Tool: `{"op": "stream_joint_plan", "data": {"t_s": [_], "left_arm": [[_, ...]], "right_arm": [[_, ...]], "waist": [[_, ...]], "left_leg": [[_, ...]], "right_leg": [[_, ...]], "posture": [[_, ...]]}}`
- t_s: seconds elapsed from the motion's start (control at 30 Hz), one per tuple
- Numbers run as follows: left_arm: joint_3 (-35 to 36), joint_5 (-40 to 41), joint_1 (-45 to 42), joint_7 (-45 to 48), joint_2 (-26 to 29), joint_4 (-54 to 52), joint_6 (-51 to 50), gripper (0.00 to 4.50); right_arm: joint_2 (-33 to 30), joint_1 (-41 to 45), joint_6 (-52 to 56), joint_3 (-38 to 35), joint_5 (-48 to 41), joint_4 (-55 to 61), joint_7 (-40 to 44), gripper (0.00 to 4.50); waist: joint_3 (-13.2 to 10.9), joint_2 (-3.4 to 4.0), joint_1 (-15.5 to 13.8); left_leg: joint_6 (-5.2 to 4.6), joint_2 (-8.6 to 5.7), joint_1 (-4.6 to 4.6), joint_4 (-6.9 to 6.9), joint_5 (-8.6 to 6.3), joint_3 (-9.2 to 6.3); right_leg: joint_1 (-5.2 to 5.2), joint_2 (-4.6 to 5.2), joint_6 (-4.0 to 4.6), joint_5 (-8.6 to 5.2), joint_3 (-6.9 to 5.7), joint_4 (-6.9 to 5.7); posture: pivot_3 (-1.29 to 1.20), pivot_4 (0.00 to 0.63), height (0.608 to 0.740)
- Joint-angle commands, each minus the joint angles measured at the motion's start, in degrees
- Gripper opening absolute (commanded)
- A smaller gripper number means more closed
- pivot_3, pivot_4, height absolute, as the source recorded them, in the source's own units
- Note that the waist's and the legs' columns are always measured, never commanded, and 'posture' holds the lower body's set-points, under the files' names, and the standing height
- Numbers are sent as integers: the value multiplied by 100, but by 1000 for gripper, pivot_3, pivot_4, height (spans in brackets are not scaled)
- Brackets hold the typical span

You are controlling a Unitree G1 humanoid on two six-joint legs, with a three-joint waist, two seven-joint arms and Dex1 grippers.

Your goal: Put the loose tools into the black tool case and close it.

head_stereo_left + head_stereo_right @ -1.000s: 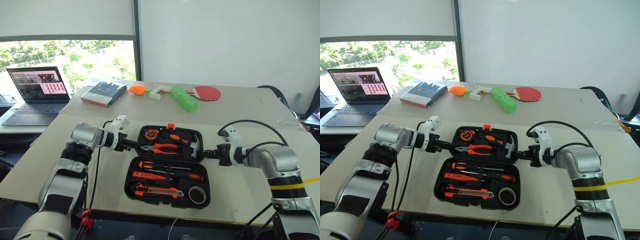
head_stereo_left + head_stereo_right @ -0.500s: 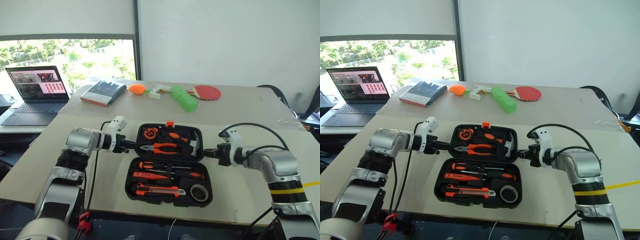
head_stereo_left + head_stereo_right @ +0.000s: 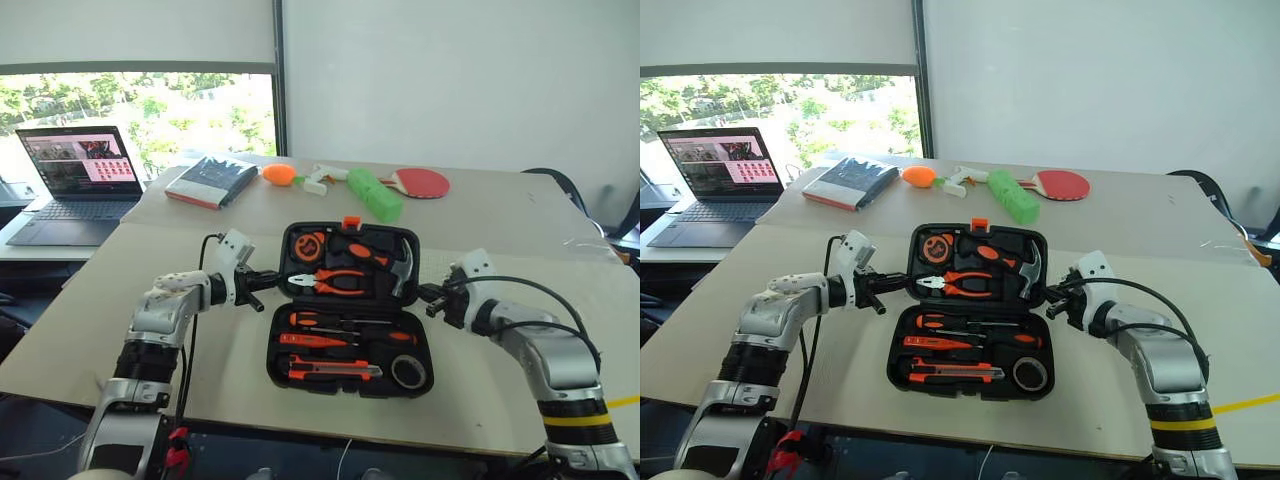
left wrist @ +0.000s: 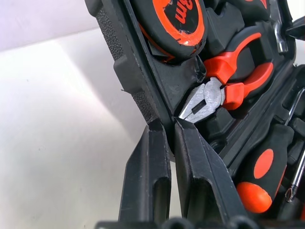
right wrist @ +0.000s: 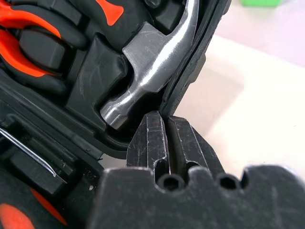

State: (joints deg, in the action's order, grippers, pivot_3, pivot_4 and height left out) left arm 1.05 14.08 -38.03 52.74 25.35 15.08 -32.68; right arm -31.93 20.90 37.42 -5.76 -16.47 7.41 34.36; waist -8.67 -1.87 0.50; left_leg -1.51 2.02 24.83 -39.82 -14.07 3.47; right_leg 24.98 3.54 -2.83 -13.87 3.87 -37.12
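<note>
The black tool case [image 3: 380,229] lies open in the middle of the near table, its lid tilted up from the base. Two screwdrivers [image 3: 340,322], a utility knife [image 3: 330,371] and a roll of tape sit in the base's slots. Pliers [image 3: 335,282] and a hammer [image 3: 405,262] sit in the lid. My left gripper [image 3: 275,278] is shut on the lid's left rim, seen close up under the left gripper [image 4: 170,125]. My right gripper [image 3: 428,297] is shut on the lid's right rim beside the hammer head [image 5: 152,52].
An open laptop stands on a separate table at the left. On the far table stand a dark book [image 3: 212,182], an orange object [image 3: 278,174], a green foam block [image 3: 372,194] and a red paddle [image 3: 425,182]. The near table's front edge runs just below the case.
Both wrists have rolled, and the lid has tipped up from lying almost flat. The head camera has shifted, so the whole scene sits differently in the picture.
</note>
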Motion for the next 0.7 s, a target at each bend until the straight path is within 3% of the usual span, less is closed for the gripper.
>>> {"op": "stream_joint_plan", "data": {"t_s": [0.03, 0.37, 0.7], "left_arm": [[-221, -27, 20, 72, -247, -508, 1072, 15], [-356, -819, 641, -601, -407, -237, 3104, 15], [-198, -891, 1253, -959, -267, -564, 3576, 15]], "right_arm": [[103, -155, -980, 51, 149, 588, 2, 0], [58, -1094, -3508, 306, 1345, 292, -234, 0], [-48, -1734, -5017, 349, 2188, 210, -587, 0]], "waist": [[0, 0, 0], [0, 0, 6], [0, 0, 20]], "left_leg": [[0, 0, 1, 0, 0, 1], [2, -2, -2, 0, 2, 5], [2, 0, -63, 4, 1, 6]], "right_leg": [[1, 0, 0, 0, 1, 0], [-1, -1, 1, 1, 3, 0], [-60, -2, 0, 1, 3, 4]], "posture": [[0, 150, 736], [0, 150, 736], [0, 150, 736]]}}
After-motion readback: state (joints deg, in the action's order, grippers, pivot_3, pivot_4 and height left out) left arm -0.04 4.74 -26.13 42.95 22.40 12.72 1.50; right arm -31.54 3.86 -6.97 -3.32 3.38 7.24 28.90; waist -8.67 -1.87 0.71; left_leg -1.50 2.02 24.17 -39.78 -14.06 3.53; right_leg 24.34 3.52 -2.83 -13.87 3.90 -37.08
